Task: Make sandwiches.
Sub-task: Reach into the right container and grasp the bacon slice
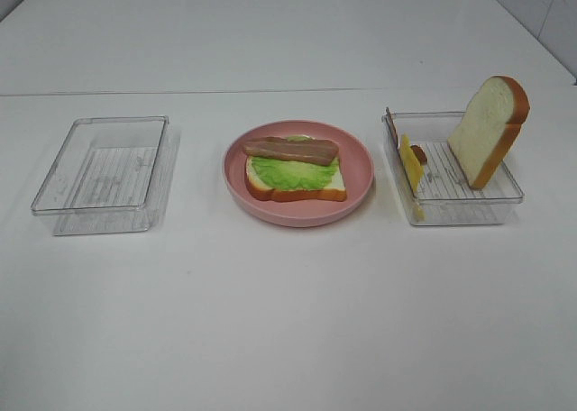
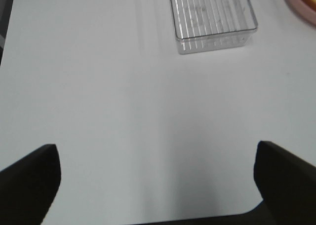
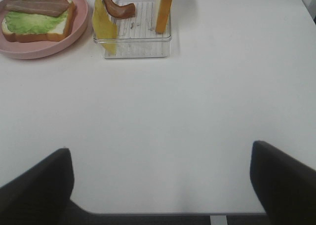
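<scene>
Sandwich [image 1: 296, 169] on plate [image 1: 361, 182] — half built | left gripper [image 2: 158, 154], right gripper [image 3: 160, 155]: both spread wide, empty | risk: leaning cheese [image 1: 411, 163], bread slice [image 1: 488, 132] could topple if tray [image 1: 451, 210] nudged

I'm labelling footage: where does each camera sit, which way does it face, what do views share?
Exterior high: mounted high, facing down at empty box, pink plate, filled box; no robot parts.
Left wrist: on left arm, looking past open left claw at the empty box.
Right wrist: on right arm, past open right claw at pink plate and filled box.
Shared: all three show the pink plate.
</scene>
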You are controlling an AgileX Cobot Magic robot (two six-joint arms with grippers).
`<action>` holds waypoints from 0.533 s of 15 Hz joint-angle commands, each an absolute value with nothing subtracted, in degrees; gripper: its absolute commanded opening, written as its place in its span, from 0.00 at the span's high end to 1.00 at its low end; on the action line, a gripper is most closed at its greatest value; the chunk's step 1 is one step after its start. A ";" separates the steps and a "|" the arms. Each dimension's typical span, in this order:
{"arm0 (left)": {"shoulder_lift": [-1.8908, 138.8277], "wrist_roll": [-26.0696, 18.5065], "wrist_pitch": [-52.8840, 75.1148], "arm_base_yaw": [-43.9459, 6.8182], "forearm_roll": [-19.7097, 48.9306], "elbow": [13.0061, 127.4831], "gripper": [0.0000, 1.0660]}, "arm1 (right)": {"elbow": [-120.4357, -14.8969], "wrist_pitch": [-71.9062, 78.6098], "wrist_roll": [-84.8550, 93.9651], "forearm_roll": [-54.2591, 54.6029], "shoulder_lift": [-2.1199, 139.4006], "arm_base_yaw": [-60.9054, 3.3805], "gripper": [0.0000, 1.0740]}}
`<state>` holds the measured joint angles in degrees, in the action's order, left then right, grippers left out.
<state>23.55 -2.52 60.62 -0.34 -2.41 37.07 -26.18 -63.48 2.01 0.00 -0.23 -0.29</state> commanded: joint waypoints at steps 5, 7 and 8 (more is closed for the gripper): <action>3.27 -4.24 61.42 -0.52 4.87 29.85 0.06 | -26.01 -63.25 2.35 0.34 -1.89 -0.06 0.12; 0.11 -3.84 61.48 -0.52 4.93 29.62 0.06 | -26.01 -63.25 2.35 0.34 -1.89 -0.06 0.12; -1.49 -2.12 61.48 -0.52 4.24 29.62 0.06 | -26.01 -63.25 2.35 0.00 -1.78 -0.06 0.12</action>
